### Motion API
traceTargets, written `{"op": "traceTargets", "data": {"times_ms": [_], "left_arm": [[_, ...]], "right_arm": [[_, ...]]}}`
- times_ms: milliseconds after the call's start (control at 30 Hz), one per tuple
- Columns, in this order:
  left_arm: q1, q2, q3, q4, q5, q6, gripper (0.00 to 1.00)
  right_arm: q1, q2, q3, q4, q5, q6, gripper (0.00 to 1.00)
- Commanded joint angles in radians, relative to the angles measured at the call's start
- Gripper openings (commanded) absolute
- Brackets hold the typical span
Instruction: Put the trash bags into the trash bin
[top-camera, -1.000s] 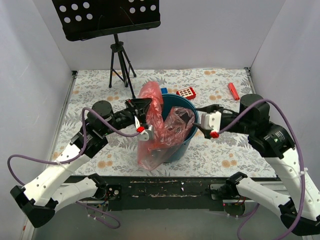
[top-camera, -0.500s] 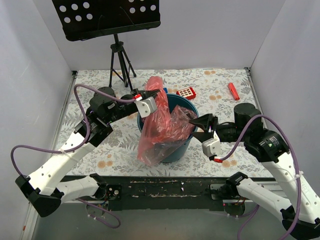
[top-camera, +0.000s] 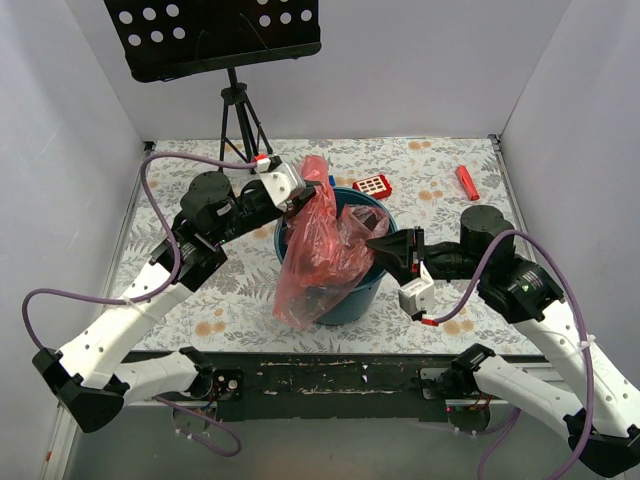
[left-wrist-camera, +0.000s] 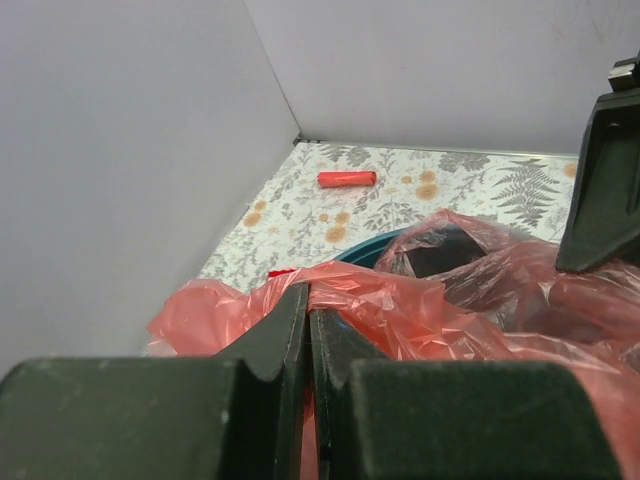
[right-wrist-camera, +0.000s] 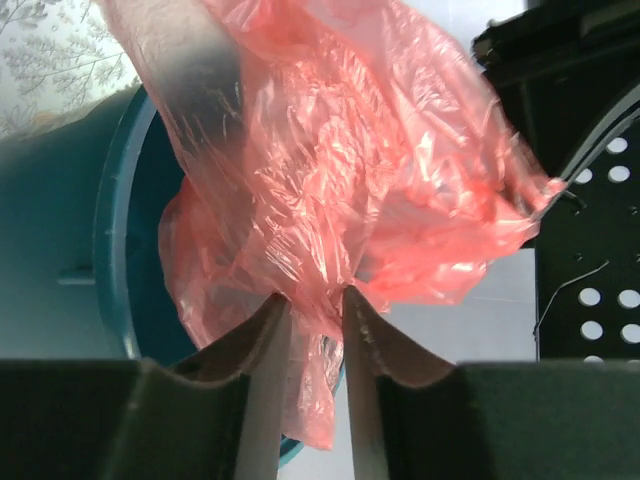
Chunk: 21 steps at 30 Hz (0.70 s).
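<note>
The trash bag (top-camera: 318, 255), thin crinkly pink-red film, hangs over the trash bin (top-camera: 352, 300), a round teal bucket, and spills down its near-left wall. My left gripper (top-camera: 303, 192) is above the bin's far-left rim, shut on the bag's upper edge. In the left wrist view its jaws (left-wrist-camera: 308, 288) pinch the film (left-wrist-camera: 400, 300). My right gripper (top-camera: 372, 247) is at the bin's right side, closed on a bunch of the bag. In the right wrist view (right-wrist-camera: 310, 295) the film (right-wrist-camera: 330, 170) is bunched between the fingers, with the bin (right-wrist-camera: 60, 230) behind.
A small red stick (top-camera: 467, 182) lies at the far right; it also shows in the left wrist view (left-wrist-camera: 347, 179). A flat red box with white squares (top-camera: 372, 185) sits behind the bin. A black tripod (top-camera: 238, 120) with a perforated plate (top-camera: 210, 30) stands at the back left. White walls enclose the table.
My left gripper has risen and moved back, pulling the bag's edge up. My right gripper left the bin's right rim, dipped toward me, then moved left onto the bag.
</note>
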Motion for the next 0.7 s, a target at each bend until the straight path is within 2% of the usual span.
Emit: {"op": "traceTargets", "data": {"times_ms": [0, 33, 100, 367, 567, 600, 667], "left_arm": [[0.031, 0.028, 0.020, 0.016, 0.028, -0.191, 0.00], [0.039, 0.032, 0.020, 0.010, 0.040, -0.229, 0.00], [0.056, 0.048, 0.033, -0.024, 0.067, -0.306, 0.00], [0.083, 0.101, 0.061, -0.065, 0.155, -0.498, 0.00], [0.131, 0.107, -0.029, -0.107, 0.186, -0.533, 0.00], [0.148, 0.105, -0.032, -0.134, 0.181, -0.533, 0.05], [0.183, 0.095, -0.017, -0.206, 0.189, -0.515, 0.31]], "right_arm": [[0.038, -0.008, 0.040, 0.149, 0.002, 0.112, 0.23], [0.046, -0.002, 0.066, 0.154, 0.008, 0.145, 0.14], [0.055, 0.009, 0.142, 0.152, 0.017, 0.198, 0.01], [0.055, 0.021, 0.355, 0.051, 0.063, 0.342, 0.01], [0.057, 0.036, 0.323, -0.004, 0.080, 0.414, 0.01], [0.057, 0.032, 0.299, 0.013, 0.097, 0.426, 0.01], [0.055, 0.027, 0.248, 0.071, 0.123, 0.456, 0.01]]}}
